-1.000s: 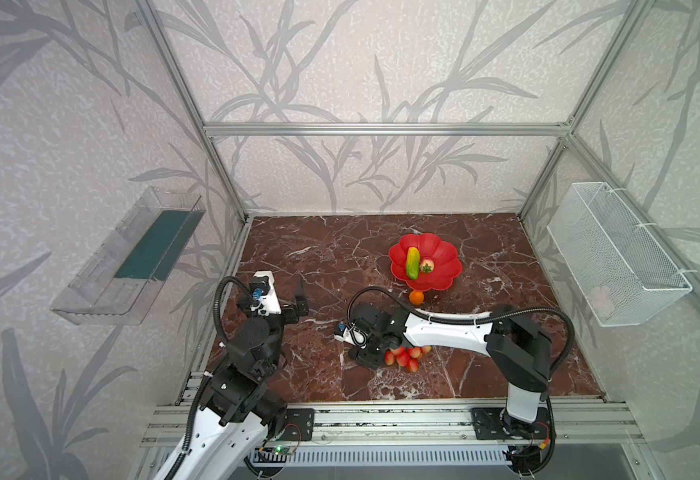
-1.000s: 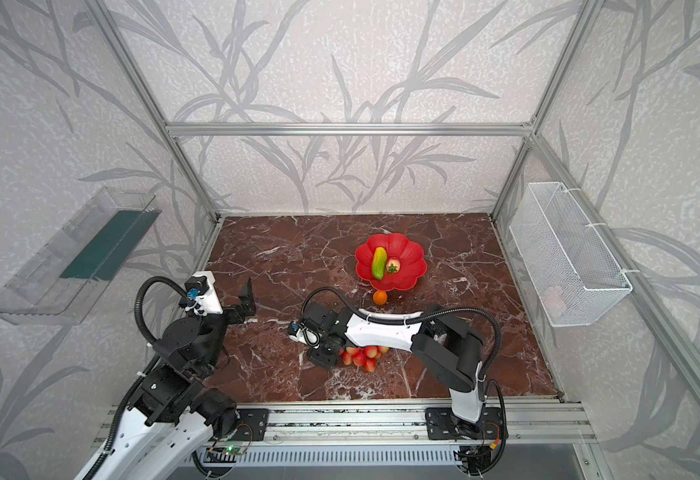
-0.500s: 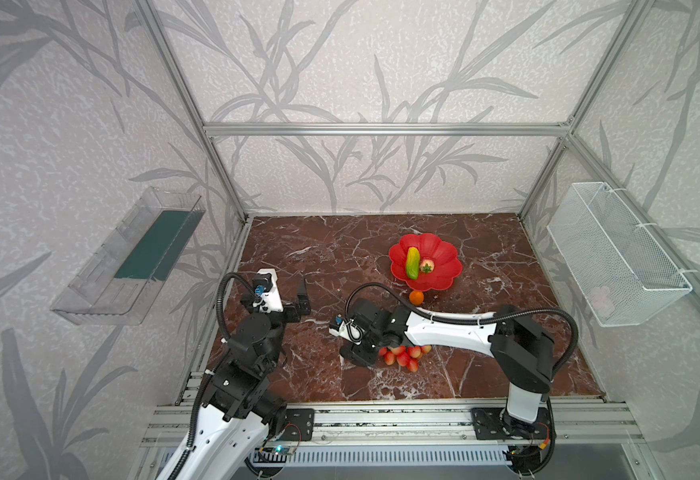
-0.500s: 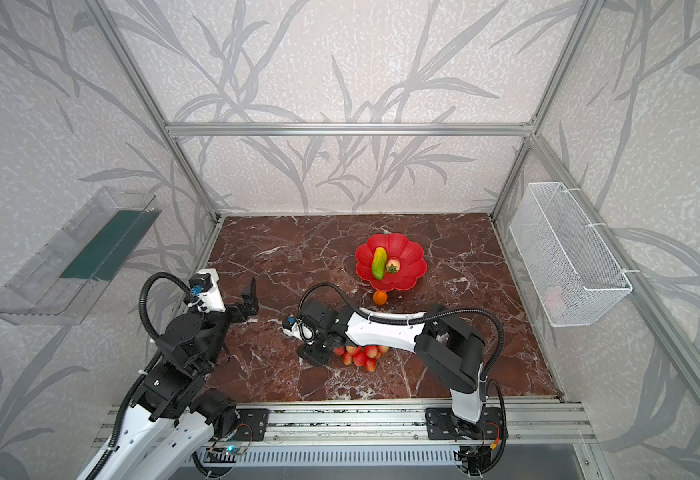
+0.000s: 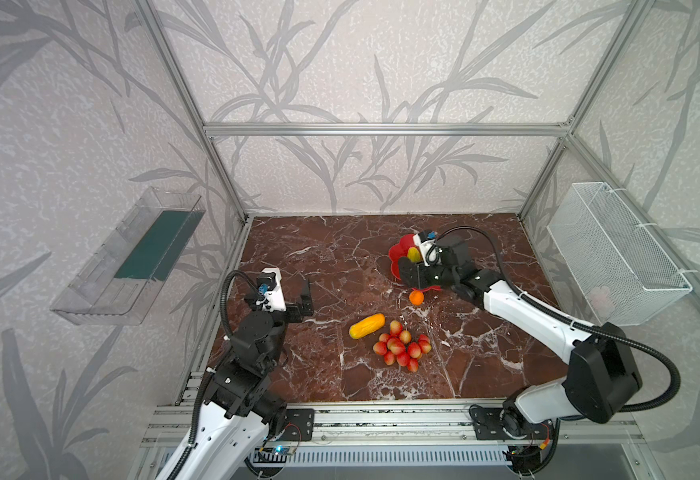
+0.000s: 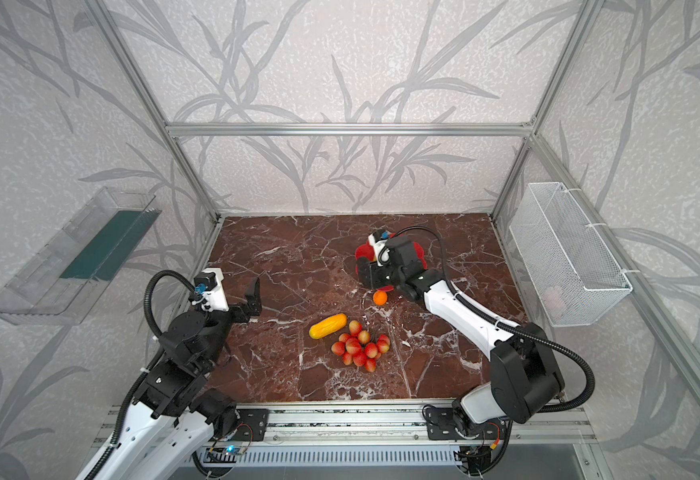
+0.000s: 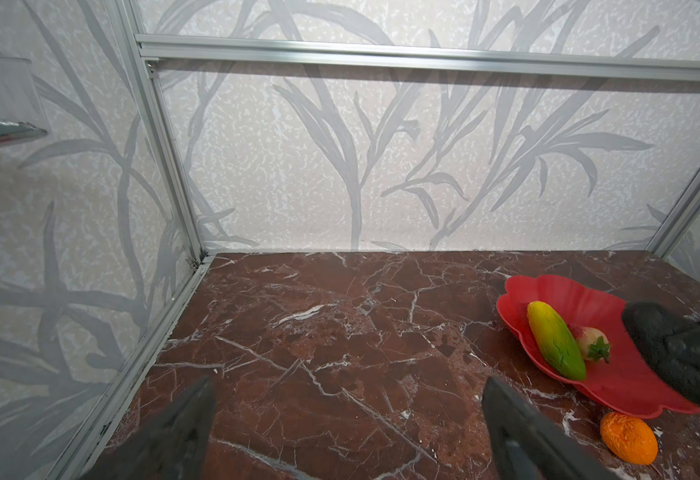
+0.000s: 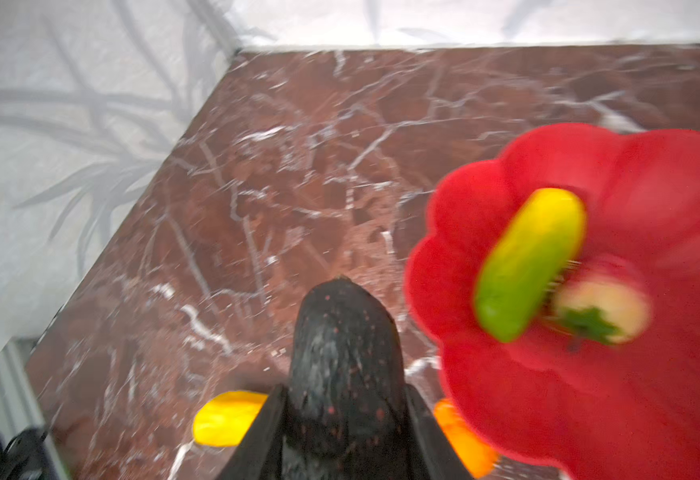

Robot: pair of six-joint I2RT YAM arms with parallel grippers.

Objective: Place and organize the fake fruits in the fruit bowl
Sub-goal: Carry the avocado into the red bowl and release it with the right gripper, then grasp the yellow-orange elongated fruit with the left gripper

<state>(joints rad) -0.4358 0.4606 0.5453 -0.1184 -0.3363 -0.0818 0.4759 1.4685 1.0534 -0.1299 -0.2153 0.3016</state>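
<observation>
Dark avocado [image 8: 346,353] sits clamped in my right gripper [image 8: 345,399] at the edge of the red fruit bowl [image 8: 672,187]. My left gripper [image 7: 348,388] hangs, jaws spread wide, over the marble table [image 7: 298,332].

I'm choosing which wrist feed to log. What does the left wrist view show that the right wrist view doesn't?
Only the left wrist view: the left gripper, jaws open and empty. Only the right wrist view: the yellow-orange oblong. Both: the fruit bowl holding the green oblong and strawberry, the avocado gripped in the right gripper, and the orange ball beside the bowl.
</observation>
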